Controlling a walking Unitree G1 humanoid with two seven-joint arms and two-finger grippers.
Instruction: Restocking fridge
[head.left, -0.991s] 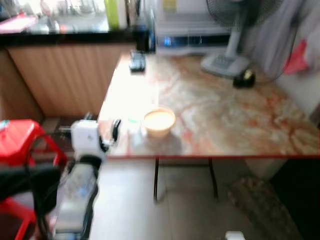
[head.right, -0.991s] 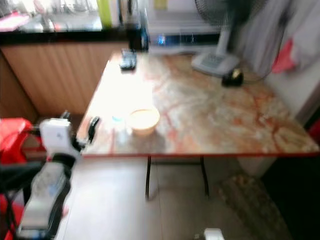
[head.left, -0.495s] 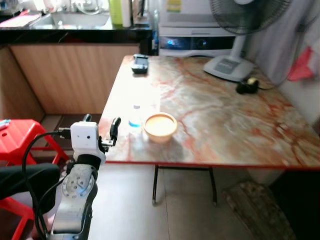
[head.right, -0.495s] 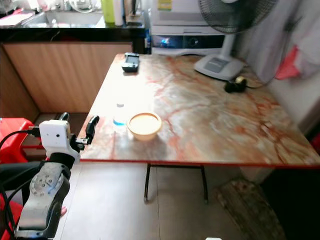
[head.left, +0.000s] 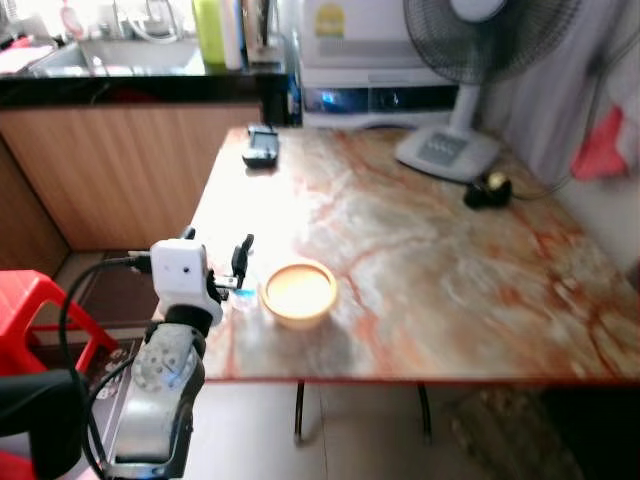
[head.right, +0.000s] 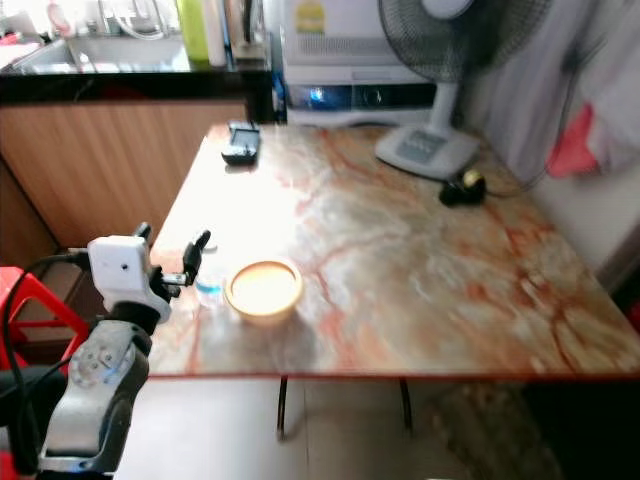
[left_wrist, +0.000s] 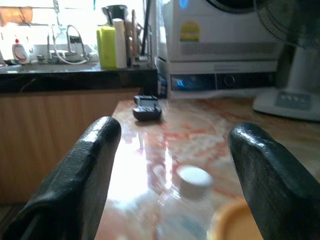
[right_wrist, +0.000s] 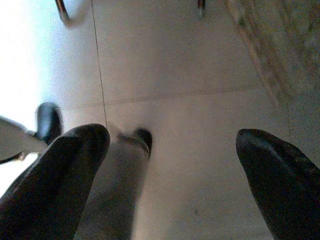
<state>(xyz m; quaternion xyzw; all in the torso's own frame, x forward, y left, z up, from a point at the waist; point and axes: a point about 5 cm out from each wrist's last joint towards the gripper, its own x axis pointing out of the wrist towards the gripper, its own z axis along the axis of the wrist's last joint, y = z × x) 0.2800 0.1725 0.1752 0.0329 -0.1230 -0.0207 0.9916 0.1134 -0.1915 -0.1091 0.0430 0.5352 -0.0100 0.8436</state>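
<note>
I have walked the rig closer to the table (head.left: 450, 300): its near edge now sits lower in the head views than half a second ago, and the red stool (head.left: 30, 310) has slid toward the left border. That shift is the camera's, not the things'. My left gripper (head.left: 215, 262), fingers spread wide apart, now reaches over the table's near-left edge. The small water bottle (head.right: 209, 287), the item I judge I am fetching for the fridge, stands just beyond it at lower left of centre, just beside the tan bowl (head.left: 298, 293). In the left wrist view its white cap (left_wrist: 194, 180) sits between the two fingers (left_wrist: 85, 170), so the approach looks lined up. The right gripper (right_wrist: 170, 185) hangs idle over the floor, also spread open.
</note>
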